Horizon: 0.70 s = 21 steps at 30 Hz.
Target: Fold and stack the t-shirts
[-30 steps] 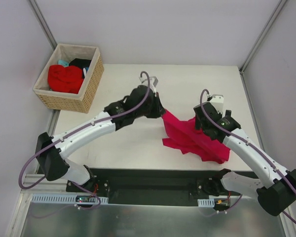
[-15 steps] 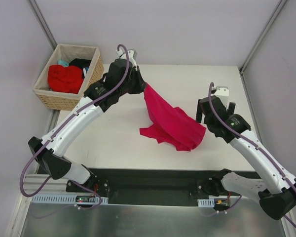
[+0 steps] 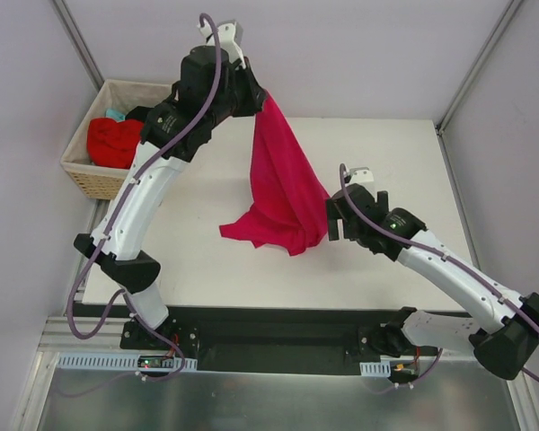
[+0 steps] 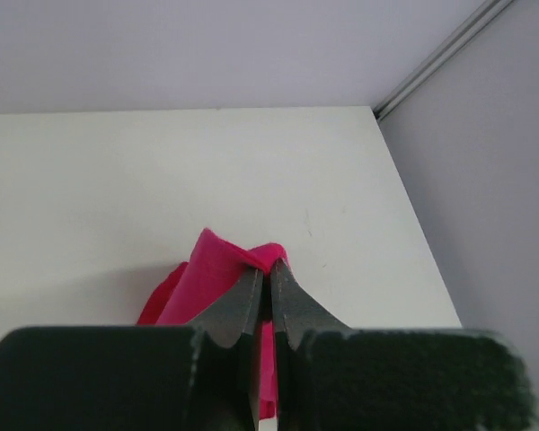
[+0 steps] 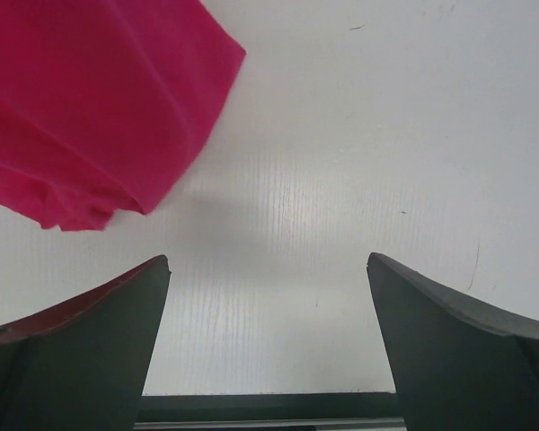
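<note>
While the left fingers (image 4: pixel 242 310), shut tight on its top, hold the pink shirt (image 3: pixel 283 184) hanging straight down toward the tabletop (image 3: pixel 386 153), its low edge lies just ahead and left of the right fingers (image 5: pixel 72 332), wide apart and empty.

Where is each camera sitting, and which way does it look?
Top external: above and behind the robot, looking down at the table; the left arm and right arm show.
Left wrist: behind the raised left gripper, facing forward across the table and slightly down; shut fingers pinch the pink t-shirt.
Right wrist: behind the low right gripper, facing the table; open fingers show.
Shared: all three see the pink t-shirt.
</note>
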Tool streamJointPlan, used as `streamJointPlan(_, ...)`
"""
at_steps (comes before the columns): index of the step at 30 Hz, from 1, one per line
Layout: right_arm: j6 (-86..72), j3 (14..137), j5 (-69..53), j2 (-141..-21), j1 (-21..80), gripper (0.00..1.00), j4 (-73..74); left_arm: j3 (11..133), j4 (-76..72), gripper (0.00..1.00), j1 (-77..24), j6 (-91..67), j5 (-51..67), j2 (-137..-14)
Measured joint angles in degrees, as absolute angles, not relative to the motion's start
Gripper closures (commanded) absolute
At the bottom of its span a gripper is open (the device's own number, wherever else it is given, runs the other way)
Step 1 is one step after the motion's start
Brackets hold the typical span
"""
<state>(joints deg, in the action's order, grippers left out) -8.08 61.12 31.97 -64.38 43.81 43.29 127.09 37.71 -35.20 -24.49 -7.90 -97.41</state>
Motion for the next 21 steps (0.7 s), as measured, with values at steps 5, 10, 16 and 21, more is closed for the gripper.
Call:
streamJointPlan(5,-8.1,59.9,31.4,-65.4,44.2,0.03,42.7,142.0,39.6,1.0,-35.2,-22.7,-5.3,-101.9)
streamJointPlan(10,-8.0,59.9,30.7,-65.6,45.2,0.03,41.6,144.9,36.9,1.0,-35.2,-21.4,-1.6,-101.0)
streamJointPlan(16,-7.4,60.0,28.5,-68.4,48.4,0.03,38.8,144.4,33.3,1.0,-35.2,-19.9,1.1,-100.6)
streamJointPlan(21,-6.4,62.0,27.1,-75.7,52.7,0.03,36.0,142.2,32.0,1.0,-35.1,-17.8,0.6,-99.9)
